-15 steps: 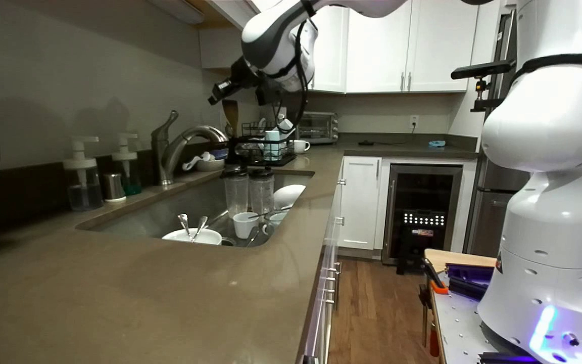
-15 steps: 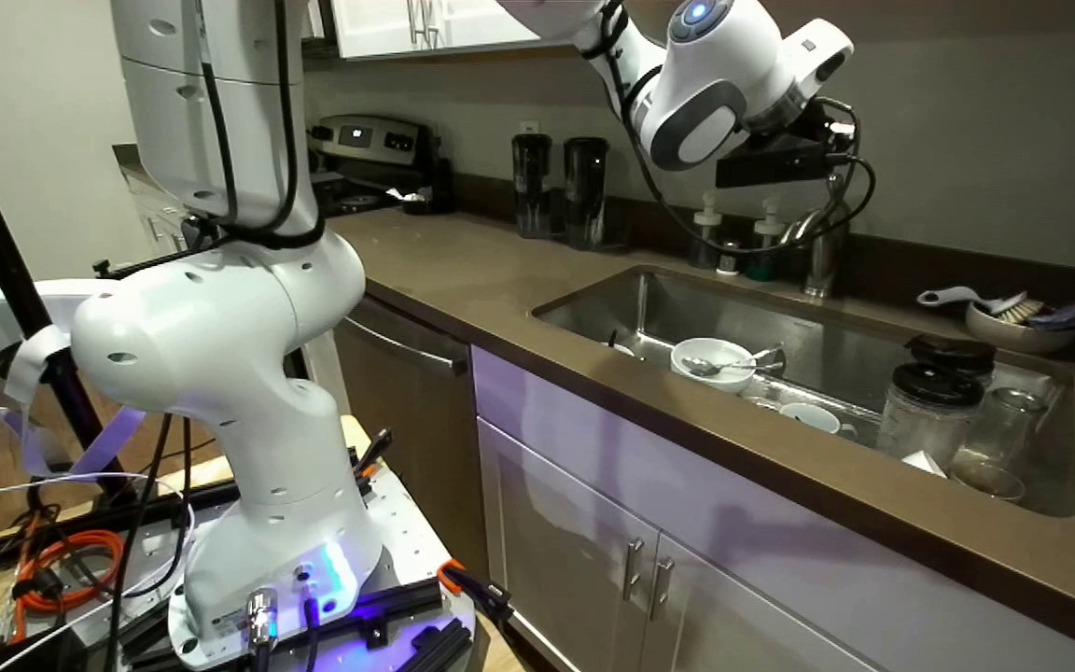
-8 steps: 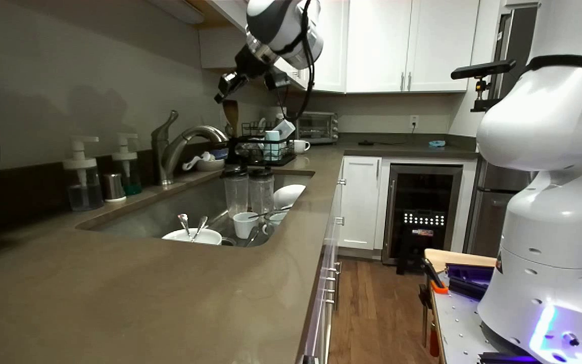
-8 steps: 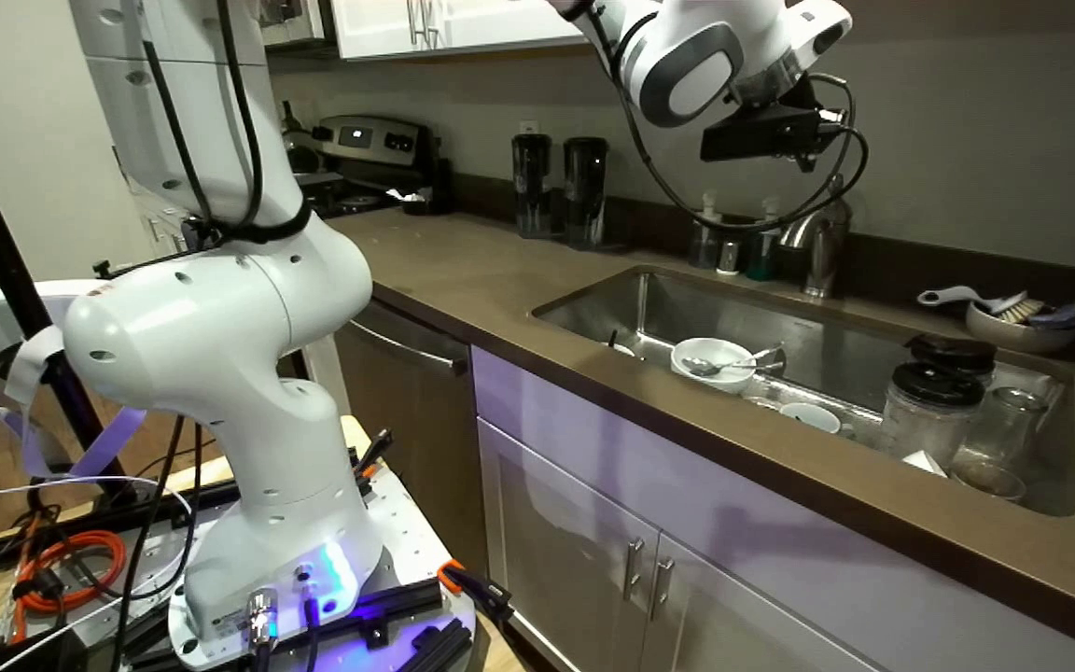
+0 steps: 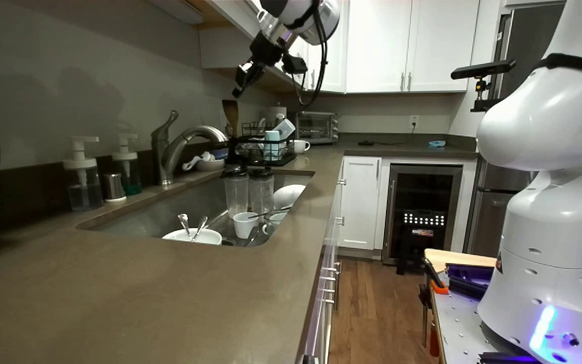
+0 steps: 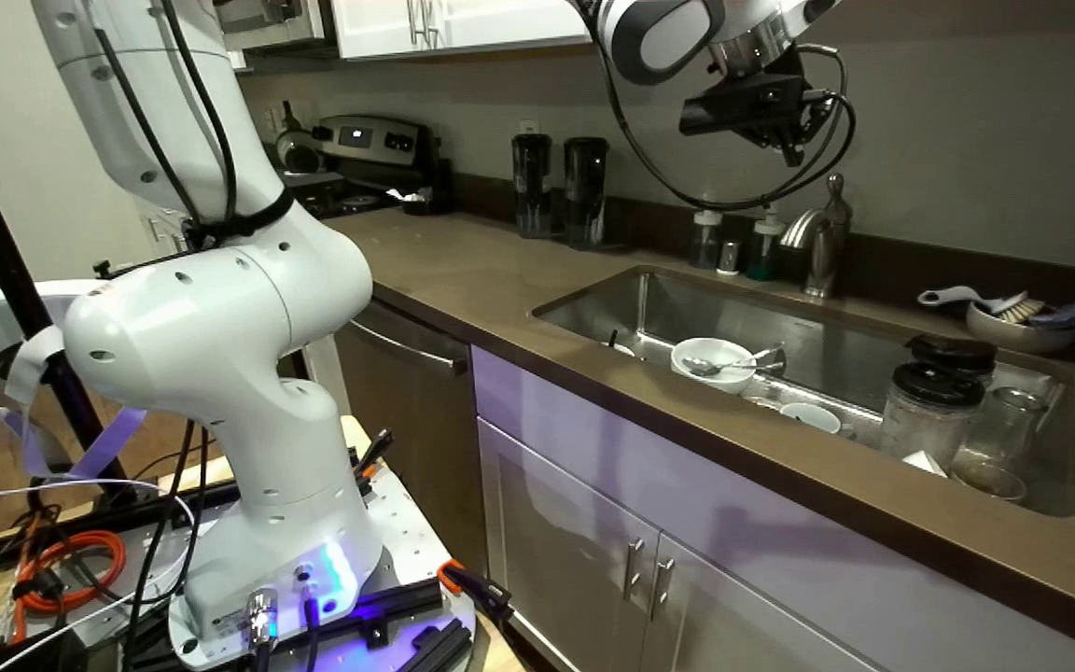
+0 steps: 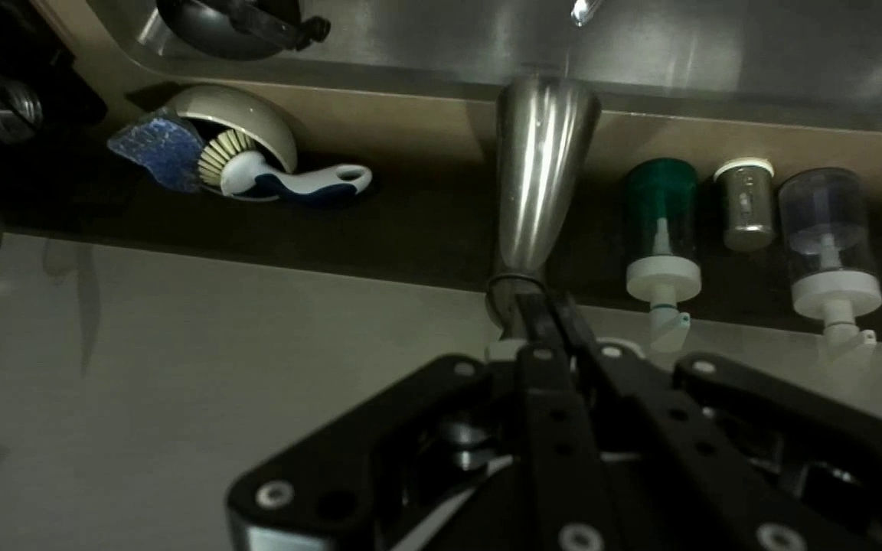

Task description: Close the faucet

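The faucet is a brushed grey metal tap with an arched spout, standing at the back rim of the sink. It shows in both exterior views and at the middle of the wrist view. Its slim handle points up on top in an exterior view; the fingers partly hide it in the wrist view. No water shows under the spout. My gripper is in the air above the faucet, apart from it, pointing down at a slant. Its fingers are together with nothing seen between them.
The sink holds a white bowl, cups and lidded clear jars. Soap dispensers stand beside the faucet. A brush bowl and a dish rack with a wooden spatula are nearby. Upper cabinets hang at the back.
My gripper has risen and drawn back from the faucet, and it now tips more downward. The faucet handle has come into clear view behind it. The faucet itself looks unmoved.
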